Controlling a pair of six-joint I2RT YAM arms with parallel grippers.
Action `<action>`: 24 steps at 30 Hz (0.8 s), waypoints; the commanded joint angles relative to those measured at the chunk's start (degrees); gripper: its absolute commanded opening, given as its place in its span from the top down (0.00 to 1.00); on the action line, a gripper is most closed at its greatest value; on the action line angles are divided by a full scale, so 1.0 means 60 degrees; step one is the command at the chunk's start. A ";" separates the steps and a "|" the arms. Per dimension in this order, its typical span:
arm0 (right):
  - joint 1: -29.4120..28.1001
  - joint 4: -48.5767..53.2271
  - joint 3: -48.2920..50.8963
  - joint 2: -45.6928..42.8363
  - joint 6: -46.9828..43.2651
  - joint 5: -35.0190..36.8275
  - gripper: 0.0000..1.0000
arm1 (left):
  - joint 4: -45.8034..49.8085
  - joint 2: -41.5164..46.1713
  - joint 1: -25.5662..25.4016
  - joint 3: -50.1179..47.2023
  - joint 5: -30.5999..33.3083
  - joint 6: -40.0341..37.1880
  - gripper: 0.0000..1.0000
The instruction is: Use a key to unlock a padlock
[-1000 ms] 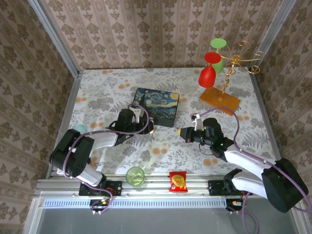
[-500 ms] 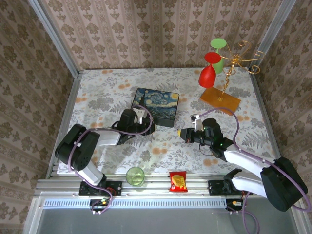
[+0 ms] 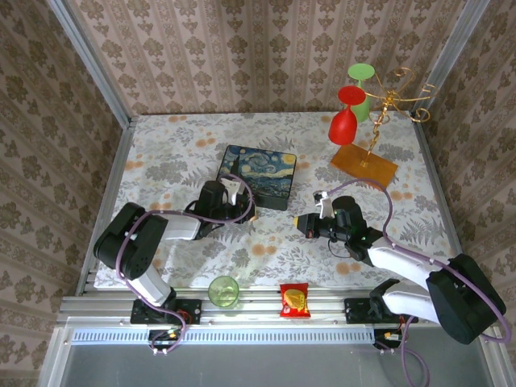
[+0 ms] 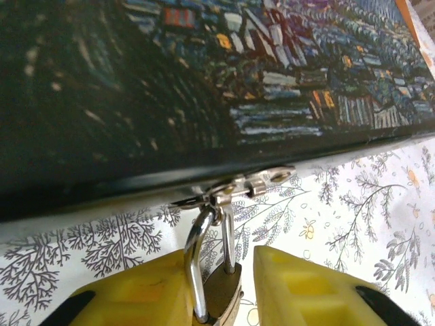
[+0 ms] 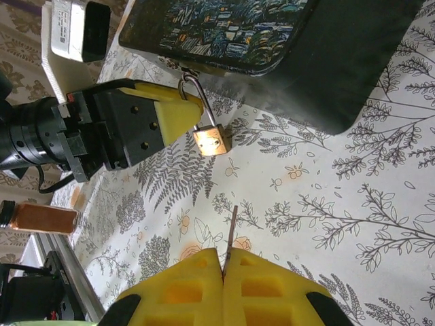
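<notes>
Brass, with a thin silver shackle, the padlock [image 5: 211,141] hangs from a small latch [image 4: 238,187] on the near edge of the box [image 3: 260,173], which lies on the bench [image 3: 185,153]. We see the left hand [image 4: 224,288] low at that edge, its yellow fingers [image 4: 136,299] standing either side of the padlock body. One is close against it and the other shows a slim gap, so the jaws are parted and not yet clamped. The right hand [image 5: 223,261] sits near, to the right of the box and apart from it. It is clenched on the key [image 5: 232,234], whose thin blade points toward the padlock without reaching it.
</notes>
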State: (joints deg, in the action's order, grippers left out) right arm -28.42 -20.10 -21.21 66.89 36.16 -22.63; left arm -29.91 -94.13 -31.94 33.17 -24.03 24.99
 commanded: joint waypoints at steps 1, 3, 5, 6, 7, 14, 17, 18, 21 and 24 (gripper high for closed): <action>-0.0082 -0.0115 -0.0242 0.0180 -0.0079 0.0146 1.00 | -0.0409 -0.0071 -0.0030 -0.0196 -0.0064 0.0155 0.76; -0.0118 -0.0143 -0.0287 0.0296 -0.0068 0.0132 1.00 | -0.0355 -0.0195 -0.0037 -0.0195 0.0053 0.0167 0.76; -0.0156 -0.0212 -0.0307 0.0412 -0.0045 0.0125 1.00 | -0.0549 -0.0368 -0.0046 -0.0263 0.0060 0.0255 0.75; -0.0169 -0.0249 -0.0312 0.0461 -0.0024 0.0110 1.00 | -0.0700 -0.0408 -0.0052 -0.0322 0.0100 0.0333 0.75; -0.0188 -0.0315 -0.0311 0.0507 0.0015 0.0116 1.00 | -0.0837 -0.0450 -0.0079 -0.0383 0.0186 0.0421 0.76; -0.0402 -0.0859 -0.0260 0.0922 0.0298 0.0198 1.00 | -0.1045 -0.0605 -0.0359 -0.0342 0.0456 0.0614 0.84; -0.0502 -0.0959 -0.0259 0.1049 0.0356 0.0276 1.00 | -0.1113 -0.0525 -0.0360 -0.0401 0.0554 0.0759 0.87; -0.0534 -0.1015 -0.0243 0.1066 0.0395 0.0318 1.00 | -0.1068 -0.0470 -0.0360 -0.0401 0.0577 0.0840 0.90; -0.0605 -0.1593 -0.0027 0.1265 0.0910 0.0390 1.00 | -0.0753 -0.0292 -0.0360 -0.0397 0.0748 0.1344 0.96; -0.0601 -0.3134 0.0241 0.1913 0.1821 -0.0128 1.00 | -0.1031 -0.0073 -0.0403 -0.0650 0.0889 0.2410 1.00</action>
State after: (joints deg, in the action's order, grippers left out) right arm -31.79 -29.71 -21.21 75.44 41.52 -22.44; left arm -35.73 -96.60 -33.91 30.96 -20.53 32.99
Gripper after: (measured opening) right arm 0.063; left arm 0.068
